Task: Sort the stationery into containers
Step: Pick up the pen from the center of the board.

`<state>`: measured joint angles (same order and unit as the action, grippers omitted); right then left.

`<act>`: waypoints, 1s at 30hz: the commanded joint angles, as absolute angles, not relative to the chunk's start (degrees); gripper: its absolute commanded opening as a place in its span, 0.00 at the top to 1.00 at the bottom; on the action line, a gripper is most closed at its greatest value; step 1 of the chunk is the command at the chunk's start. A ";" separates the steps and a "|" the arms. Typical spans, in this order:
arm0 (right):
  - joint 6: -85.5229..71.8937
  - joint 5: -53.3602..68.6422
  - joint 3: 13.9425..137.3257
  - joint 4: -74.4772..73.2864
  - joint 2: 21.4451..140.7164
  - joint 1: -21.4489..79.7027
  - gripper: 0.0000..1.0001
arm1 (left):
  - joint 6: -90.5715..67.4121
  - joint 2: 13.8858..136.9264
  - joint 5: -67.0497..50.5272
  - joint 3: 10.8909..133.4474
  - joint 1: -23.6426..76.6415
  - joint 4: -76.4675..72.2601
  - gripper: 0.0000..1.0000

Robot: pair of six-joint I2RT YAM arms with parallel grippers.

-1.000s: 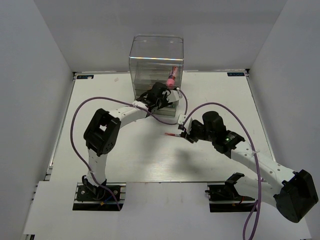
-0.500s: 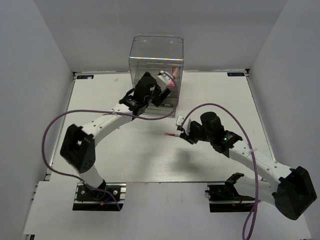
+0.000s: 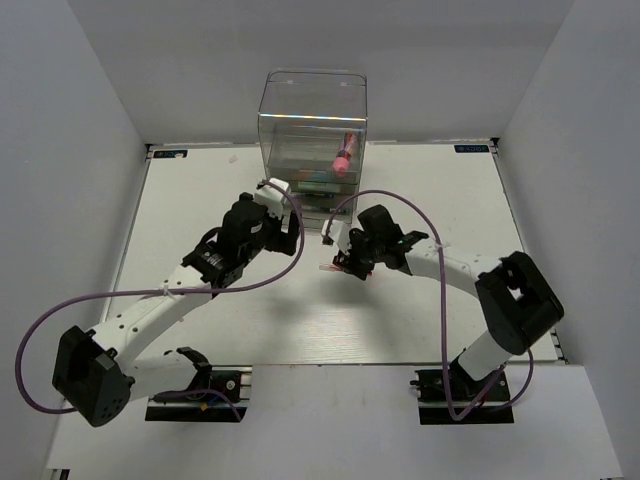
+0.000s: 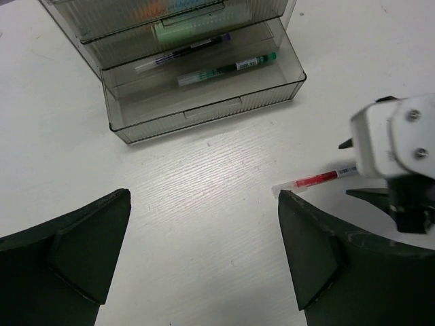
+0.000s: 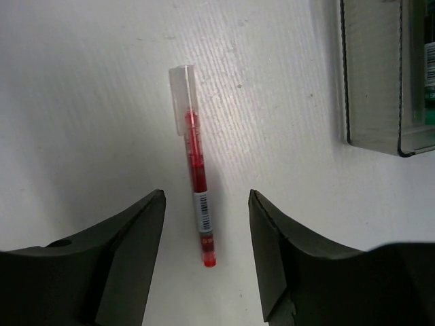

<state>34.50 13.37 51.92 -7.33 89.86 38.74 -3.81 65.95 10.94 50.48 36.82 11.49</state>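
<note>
White walls close in a white table (image 3: pixel 200 190), and the clear organizer (image 3: pixel 310 110) stands at the middle of its far edge. A pink marker (image 3: pixel 343 152) leans inside the organizer's tall top bin. Its bottom drawer (image 4: pixel 211 112) is pulled out toward the near edge and holds a green-capped pen (image 4: pixel 228 70) and a purple-tipped pen (image 4: pixel 180 54), lying side by side. A red pen (image 5: pixel 196 204) with a clear cap lies flat on the table just in front of that drawer. The right claw (image 5: pixel 206 195) is open and straddles the pen, one finger on each side and neither touching it. The left claw (image 4: pixel 202 197) is spread wide and holds nothing, hovering over bare table near the drawer's front.
</note>
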 commanded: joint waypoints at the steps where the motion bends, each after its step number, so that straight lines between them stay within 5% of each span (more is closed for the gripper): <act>1: 35.42 10.72 55.36 -6.07 92.89 38.41 0.41 | -6.77 61.88 11.25 49.66 36.65 8.17 0.01; 15: 36.56 12.83 59.32 -10.02 101.86 38.41 0.53 | -8.35 60.12 14.06 49.13 36.65 7.65 0.01; 24: 37.88 17.66 61.43 -16.70 102.31 38.23 0.98 | -8.35 60.12 13.54 49.13 36.65 7.12 0.01; 30: 37.71 16.09 63.19 -14.15 94.49 38.93 1.00 | -8.35 60.12 13.54 49.13 36.65 7.12 0.01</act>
